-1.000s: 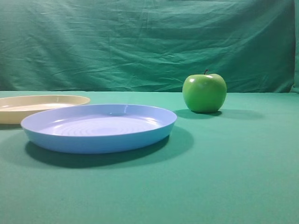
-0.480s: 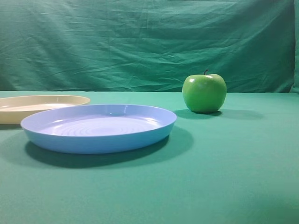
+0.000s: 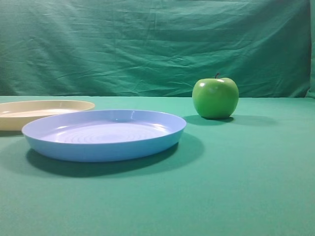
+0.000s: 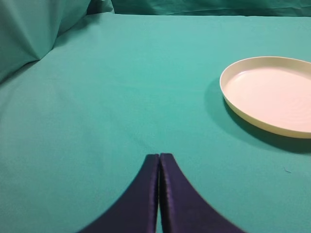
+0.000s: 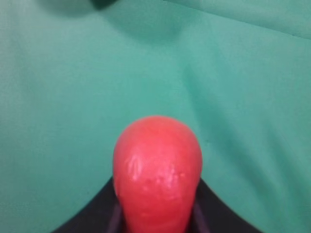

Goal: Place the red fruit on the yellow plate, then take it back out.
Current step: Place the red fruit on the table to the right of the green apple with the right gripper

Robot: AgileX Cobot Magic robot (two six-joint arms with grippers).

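Red fruit [image 5: 157, 170] sits between fingers of right gripper [image 5: 156, 216], jaws against its sides, above green worktop [image 5: 58, 97]. Left gripper [image 4: 159, 167] pressed together, holding nothing, near yellow plate [image 4: 233, 104]. High view: yellow plate left, just behind blue plate [image 3: 98, 147]; green apple [image 3: 215, 98] right.

The left tool [image 4: 159, 160], jaws pressed together, hovers near the yellow plate [image 4: 252, 121].

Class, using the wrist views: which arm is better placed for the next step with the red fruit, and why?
Right. The red fruit sits between the right gripper's fingers. The left gripper is shut and empty beside the yellow plate.
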